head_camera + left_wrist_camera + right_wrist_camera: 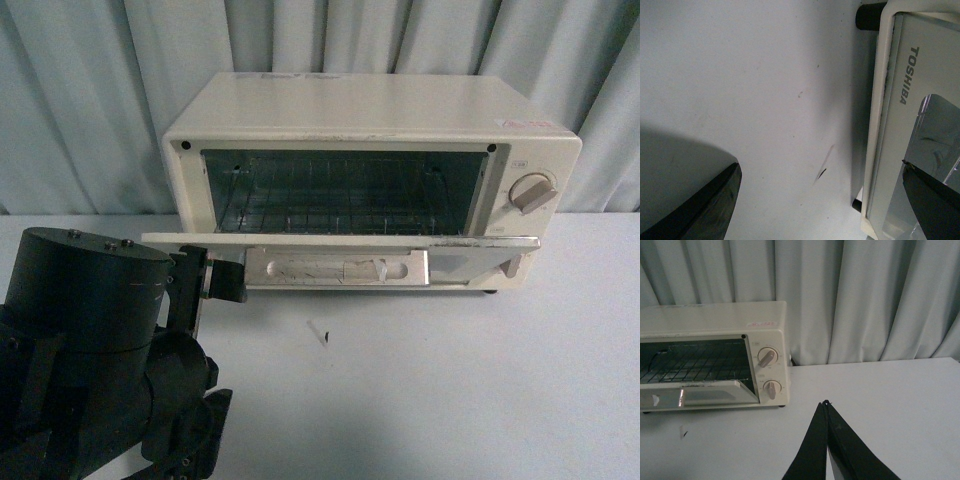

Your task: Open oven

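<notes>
The cream-white oven [370, 130] stands at the back of the table. Its glass door [340, 241] is partly open, tilted forward, with the bar handle [335, 267] on its front edge. The wire rack [330, 205] shows inside. My left gripper [215, 278] is open at the door's left end. In the left wrist view the door [890, 125] with its Toshiba lettering lies at the right, by the right finger, and the gripper [825, 200] holds nothing. My right gripper [826, 404] is shut and empty, over the table, right of the oven [715, 320].
A grey-white table [450, 380] carries the oven. A pale pleated curtain [90, 100] hangs behind. A small dark mark [322, 335] lies on the table in front of the door. Two knobs [767, 358] sit on the oven's right panel.
</notes>
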